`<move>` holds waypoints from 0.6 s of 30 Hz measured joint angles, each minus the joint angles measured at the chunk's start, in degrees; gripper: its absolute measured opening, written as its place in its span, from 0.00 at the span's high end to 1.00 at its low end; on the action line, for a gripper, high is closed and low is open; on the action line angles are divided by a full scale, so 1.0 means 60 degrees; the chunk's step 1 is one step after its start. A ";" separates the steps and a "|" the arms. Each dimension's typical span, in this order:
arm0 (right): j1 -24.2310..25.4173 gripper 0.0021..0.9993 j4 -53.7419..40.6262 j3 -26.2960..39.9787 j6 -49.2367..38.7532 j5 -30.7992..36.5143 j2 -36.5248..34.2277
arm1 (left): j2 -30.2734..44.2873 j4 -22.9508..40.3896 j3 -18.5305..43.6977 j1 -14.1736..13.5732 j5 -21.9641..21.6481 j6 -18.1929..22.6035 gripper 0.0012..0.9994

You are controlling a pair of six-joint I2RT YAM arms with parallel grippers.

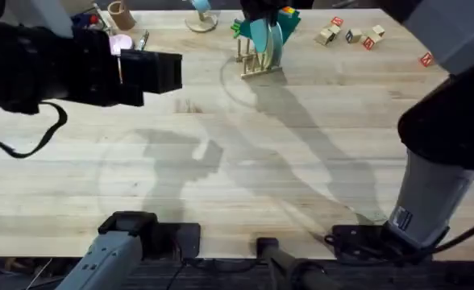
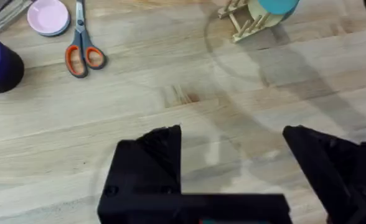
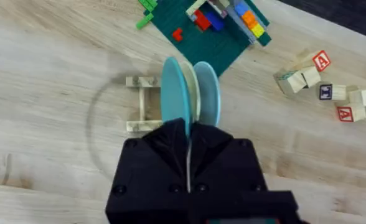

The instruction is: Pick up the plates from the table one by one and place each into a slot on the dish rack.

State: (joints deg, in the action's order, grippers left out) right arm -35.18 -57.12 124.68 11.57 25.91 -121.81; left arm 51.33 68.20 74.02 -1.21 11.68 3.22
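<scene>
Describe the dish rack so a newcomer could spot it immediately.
Look to the far middle of the wooden table, just in front of the green holder of colourful pieces. The dish rack is the small pale wooden frame with upright pegs, the only thing holding plates on edge.

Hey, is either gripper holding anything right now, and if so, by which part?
The right gripper appears shut on the rim of a plate standing on edge in the dish rack. The left gripper is open over bare table, holding nothing.
</scene>
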 joint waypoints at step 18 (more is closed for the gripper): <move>0.0226 0.97 0.0071 0.0000 0.0000 -0.0036 -0.0548 | 0.0000 -0.0003 0.0000 0.0000 -0.0029 0.0000 0.00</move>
State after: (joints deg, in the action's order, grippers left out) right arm -33.82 -56.69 124.68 11.57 25.69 -125.10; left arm 51.33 68.19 74.02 -1.21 11.51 3.22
